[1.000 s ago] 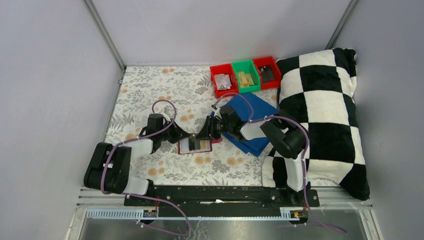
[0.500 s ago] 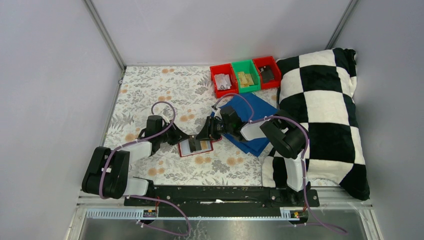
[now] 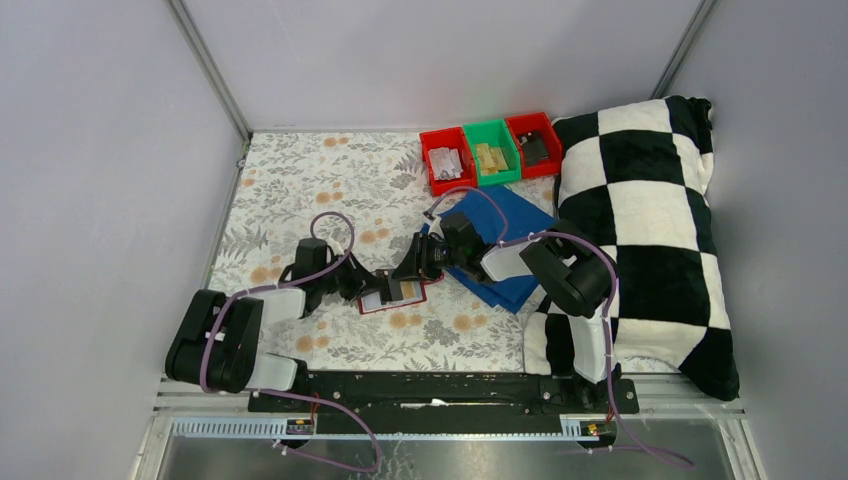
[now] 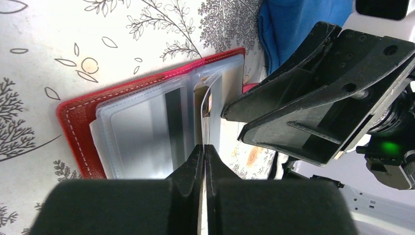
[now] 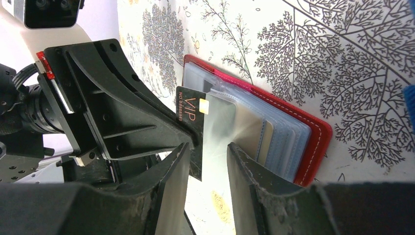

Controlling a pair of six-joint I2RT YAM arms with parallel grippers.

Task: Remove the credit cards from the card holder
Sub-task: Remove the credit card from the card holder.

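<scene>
The red card holder (image 3: 398,297) lies open on the floral cloth, its clear sleeves facing up (image 4: 142,132). My left gripper (image 4: 204,147) is shut on the edge of a dark grey credit card (image 5: 188,115) marked VIP. The card stands on edge, partly drawn out of a sleeve. A tan card (image 5: 254,134) sits in a slot further in. My right gripper (image 5: 208,147) is open, its fingers (image 5: 247,178) at the raised card right beside the left gripper (image 3: 362,290). In the overhead view the right gripper (image 3: 408,275) meets the left one over the holder.
A folded blue cloth (image 3: 510,255) lies just right of the holder under the right arm. Red (image 3: 445,160), green (image 3: 492,155) and red (image 3: 533,145) bins stand at the back. A black-and-white checkered cushion (image 3: 640,230) fills the right side.
My left arm has drawn back toward the near side with the dark card in its jaws, sliding the card further out. The right gripper has stayed at the holder.
</scene>
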